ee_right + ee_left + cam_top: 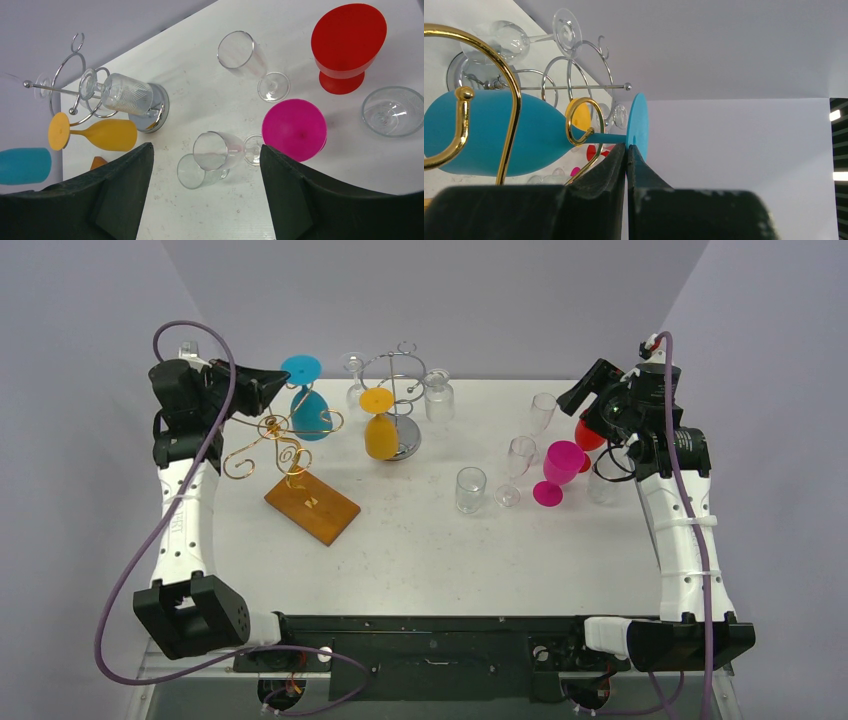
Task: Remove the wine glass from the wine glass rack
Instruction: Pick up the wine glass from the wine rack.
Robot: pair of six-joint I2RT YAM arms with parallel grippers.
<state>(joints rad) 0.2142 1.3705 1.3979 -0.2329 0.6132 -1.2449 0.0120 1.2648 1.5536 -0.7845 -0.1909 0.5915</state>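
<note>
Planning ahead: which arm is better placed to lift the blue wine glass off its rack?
Left. The left gripper, shut, is at the blue wine glass; the right gripper, open, hangs far off over the pink glass.

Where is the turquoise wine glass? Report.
Far left in the top view, the turquoise wine glass hangs upside down on the gold rack, beside the left pincer.

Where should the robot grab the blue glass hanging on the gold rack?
Probably the thin stem of the blue glass, just under its flat foot. It hangs bowl-down in the gold rack, so the stem is the bare, narrow part. Come from the left, where the left hand is.
</note>
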